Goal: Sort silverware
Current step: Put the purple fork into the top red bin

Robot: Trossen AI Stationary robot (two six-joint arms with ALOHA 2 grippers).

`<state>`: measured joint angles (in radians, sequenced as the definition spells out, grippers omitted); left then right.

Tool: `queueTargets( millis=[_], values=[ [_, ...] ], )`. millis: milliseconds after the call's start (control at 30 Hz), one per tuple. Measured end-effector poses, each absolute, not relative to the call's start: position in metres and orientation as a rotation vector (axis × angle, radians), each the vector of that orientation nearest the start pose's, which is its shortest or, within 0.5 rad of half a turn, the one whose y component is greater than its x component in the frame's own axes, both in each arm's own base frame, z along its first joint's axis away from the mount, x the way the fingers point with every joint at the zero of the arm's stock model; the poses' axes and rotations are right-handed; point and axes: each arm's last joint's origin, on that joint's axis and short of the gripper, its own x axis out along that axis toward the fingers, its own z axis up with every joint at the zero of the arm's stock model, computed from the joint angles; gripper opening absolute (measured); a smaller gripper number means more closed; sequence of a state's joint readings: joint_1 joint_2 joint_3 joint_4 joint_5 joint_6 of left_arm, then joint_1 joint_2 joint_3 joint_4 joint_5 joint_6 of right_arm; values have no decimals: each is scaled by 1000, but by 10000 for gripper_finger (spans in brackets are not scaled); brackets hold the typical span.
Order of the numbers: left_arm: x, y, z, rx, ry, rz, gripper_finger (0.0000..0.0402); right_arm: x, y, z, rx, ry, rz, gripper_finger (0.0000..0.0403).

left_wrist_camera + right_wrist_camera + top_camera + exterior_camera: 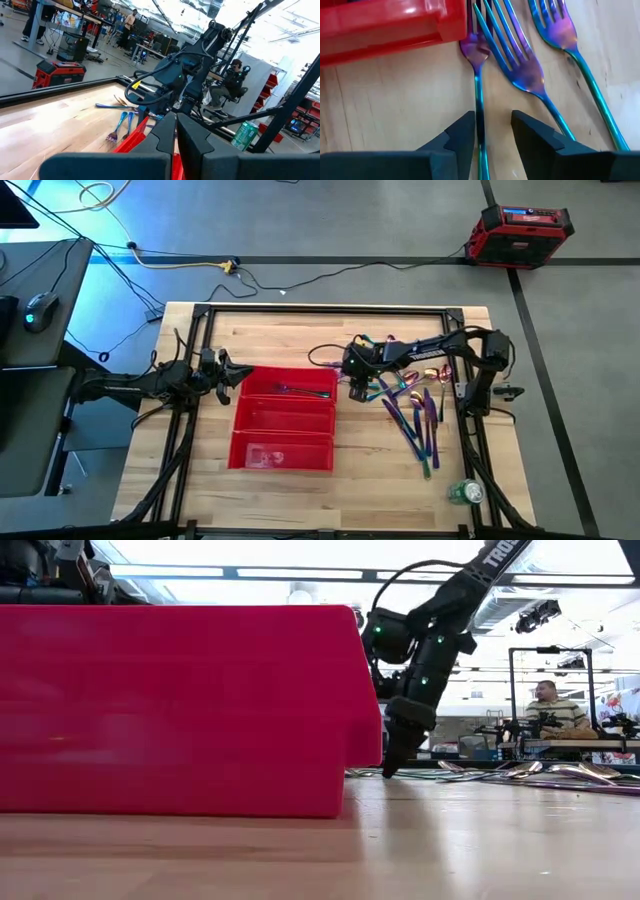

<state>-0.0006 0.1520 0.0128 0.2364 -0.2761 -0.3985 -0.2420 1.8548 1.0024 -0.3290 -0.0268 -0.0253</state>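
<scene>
The silverware (415, 415) is a loose heap of iridescent pieces on the table's right half, to the right of the red tray (285, 420). One piece (305, 391) lies in the tray's far compartment. My right gripper (492, 120) is open and points down at the table just outside the tray's right wall (385, 25). Its fingers stand on either side of a purple-blue fork's handle (479, 100) without touching it. That fork's head lies against the tray wall. My left gripper (176, 122) is shut and hovers at the tray's far left corner (240, 377).
Two more forks (520, 65) (565, 35) lie flat close beside the straddled one. A green can (465, 492) stands near the table's right near corner. A black frame runs round the table edge. People sit at benches beyond the table (548, 705).
</scene>
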Motion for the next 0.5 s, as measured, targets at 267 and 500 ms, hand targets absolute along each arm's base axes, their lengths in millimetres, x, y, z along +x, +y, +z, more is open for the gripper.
queueTargets(
  millis=[267,500],
  values=[
    [105,8,178,-410,-151,253,0,329,-81,117,169,1187,-219,9],
    [105,8,178,-410,-149,251,0,324,-88,138,229,1180,-296,2]
  ],
)
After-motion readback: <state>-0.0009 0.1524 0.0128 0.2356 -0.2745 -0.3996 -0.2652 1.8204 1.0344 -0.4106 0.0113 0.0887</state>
